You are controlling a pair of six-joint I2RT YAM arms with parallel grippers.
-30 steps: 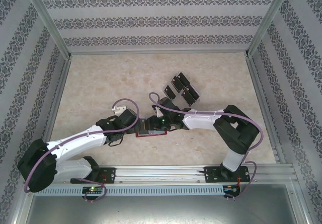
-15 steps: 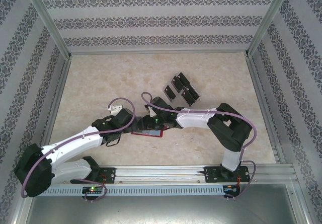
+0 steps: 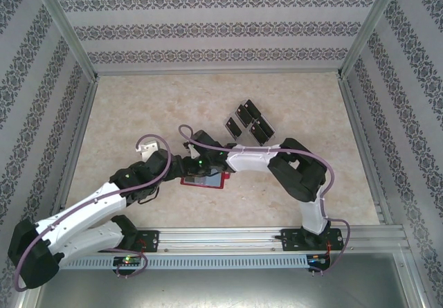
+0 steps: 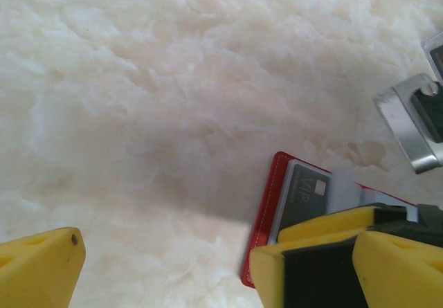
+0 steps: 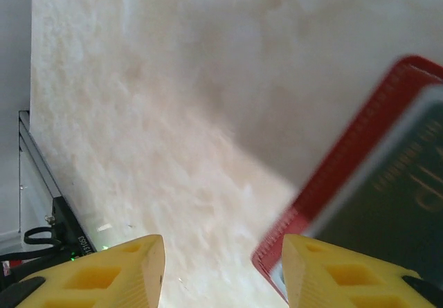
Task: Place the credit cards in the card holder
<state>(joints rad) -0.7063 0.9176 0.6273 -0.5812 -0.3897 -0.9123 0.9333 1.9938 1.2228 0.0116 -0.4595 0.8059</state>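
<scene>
The red card holder (image 3: pixel 206 181) lies flat on the table between the two arms. A dark credit card (image 4: pixel 308 194) marked VIP sits in it, and its face also shows in the right wrist view (image 5: pixel 394 211). My left gripper (image 4: pixel 166 252) is open, one yellow finger over the holder's (image 4: pixel 265 214) near end and bare table in the gap. My right gripper (image 5: pixel 221 252) is open too, with the holder's red edge (image 5: pixel 360 149) beside its right finger. From above, the left gripper (image 3: pixel 174 175) and right gripper (image 3: pixel 188 174) meet at the holder's left end. Several more credit cards (image 3: pixel 249 121) lie behind.
The loose cards rest on silver metal stands (image 3: pixel 265 132) right of centre; part of them (image 4: pixel 405 124) shows in the left wrist view. Patterned walls enclose the table on three sides. A metal rail (image 3: pixel 228 239) runs along the near edge. Bare tabletop (image 3: pixel 138 114) spreads to the left.
Both arms have swung leftward and a little farther from the rail. The card holder has shifted slightly left with them. Neither gripper has changed its opening.
</scene>
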